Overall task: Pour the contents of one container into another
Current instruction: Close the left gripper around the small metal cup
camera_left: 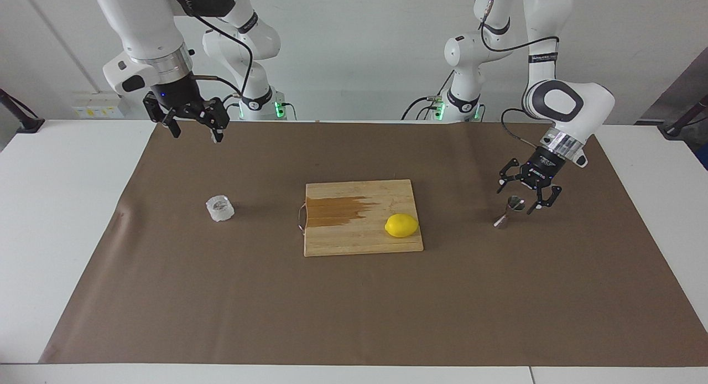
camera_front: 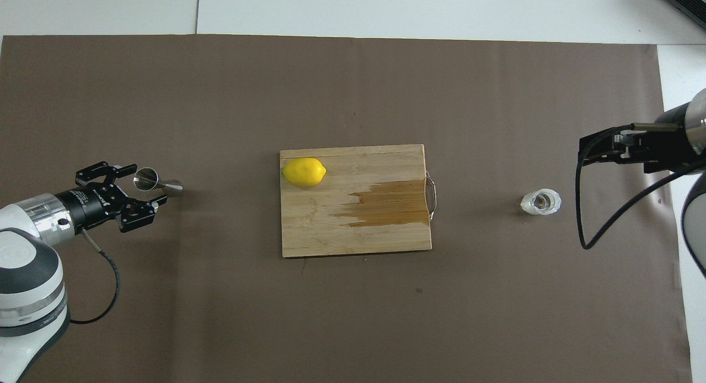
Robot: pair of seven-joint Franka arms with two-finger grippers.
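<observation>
The left gripper point(camera_left: 524, 198) hangs low with its fingers spread apart, one on each side of the top of the steel jigger point(camera_left: 509, 212). It holds nothing yet. The jigger stands upright on the brown mat point(camera_left: 354, 295), right under this gripper, at the left arm's end of the table.

The step in hand looks like grabbing the jigger. To do it well, the gripper should come down a bit more so its fingers sit at the thin middle of the jigger. Then it should close softly. The jigger is small and shiny, so a push from one finger first could tip it over or make it slip.

The right gripper point(camera_left: 192, 124) waits high up, fingers apart, holding nothing. The glass cup point(camera_left: 220, 208) sits on the mat below it, a little toward the middle of the table. Nothing touches the cup.

Between the two grippers lies a wooden cutting board point(camera_left: 362, 243) with a dark wet patch. A yellow lemon point(camera_left: 401, 225) rests on the board, at the end closer to the left gripper. Nothing stands in the left gripper's way. The lemon and board only matter later, if the cup or jigger is carried over them.
</observation>
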